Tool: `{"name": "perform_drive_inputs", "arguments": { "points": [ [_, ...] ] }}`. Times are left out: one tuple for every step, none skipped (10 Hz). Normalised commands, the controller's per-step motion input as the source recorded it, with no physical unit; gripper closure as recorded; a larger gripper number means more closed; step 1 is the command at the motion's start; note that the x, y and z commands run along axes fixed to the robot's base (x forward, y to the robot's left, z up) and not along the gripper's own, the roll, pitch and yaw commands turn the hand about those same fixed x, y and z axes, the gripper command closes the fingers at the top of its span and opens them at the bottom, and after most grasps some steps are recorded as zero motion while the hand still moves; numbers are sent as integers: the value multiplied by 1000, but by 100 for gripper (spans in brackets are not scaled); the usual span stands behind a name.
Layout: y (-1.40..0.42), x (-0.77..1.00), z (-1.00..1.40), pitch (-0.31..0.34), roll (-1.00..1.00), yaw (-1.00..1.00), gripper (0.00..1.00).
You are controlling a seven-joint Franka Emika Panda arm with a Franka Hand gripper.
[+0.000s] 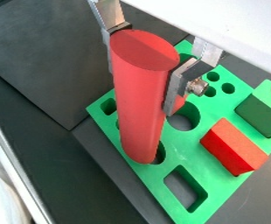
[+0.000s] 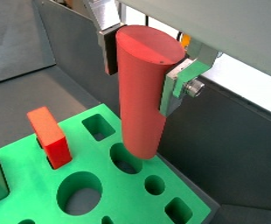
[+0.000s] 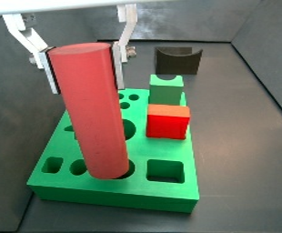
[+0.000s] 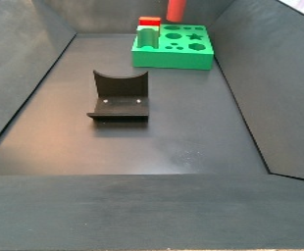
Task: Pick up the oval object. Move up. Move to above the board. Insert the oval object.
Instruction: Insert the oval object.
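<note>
The oval object (image 1: pixel 138 105) is a tall salmon-red peg held upright, with its lower end above a rounded hole near one edge of the green board (image 1: pixel 162 179). My gripper (image 1: pixel 146 66) is shut on the peg's upper part, one silver finger on each side. Both wrist views and a side view show this: the peg (image 2: pixel 141 114), the gripper (image 2: pixel 141 79) and the board (image 2: pixel 114 179); the peg (image 3: pixel 95 118), the gripper (image 3: pixel 85 71) and the board (image 3: pixel 107 193). In a far side view the board (image 4: pixel 181 57) lies at the back, with the peg (image 4: pixel 176 8) cut off by the frame edge.
A red block (image 3: pixel 169 120) and a small green block (image 3: pixel 166 89) sit in holes of the board, beside the peg. The dark fixture (image 4: pixel 120 96) stands on the floor in mid-bin, away from the board. Dark sloping walls enclose the floor.
</note>
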Motion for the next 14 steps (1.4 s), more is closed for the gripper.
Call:
{"name": "perform_drive_inputs", "arguments": {
  "points": [
    [51,0,-203,-33,14,-69,100],
    [29,0,-177,-40,0,-123,100],
    [0,0,-146,-36,0,-134,100],
    [0,69,-151,-34,0,-169,100],
    [0,243,-169,-31,0,-80,100],
    [0,303,-197,-30,0,-20,100],
    [0,337,-200,-26,0,0,100],
    [0,286,-223,-43,0,0,100],
    [46,120,-231,-34,4,0,100],
    [74,23,-231,-21,50,-40,100],
    [177,-11,-269,-10,117,-134,100],
    [100,-91,-231,0,200,-183,100],
    [97,-106,-120,7,214,-180,100],
    [0,-157,-274,0,257,-129,100]
  ]
}}
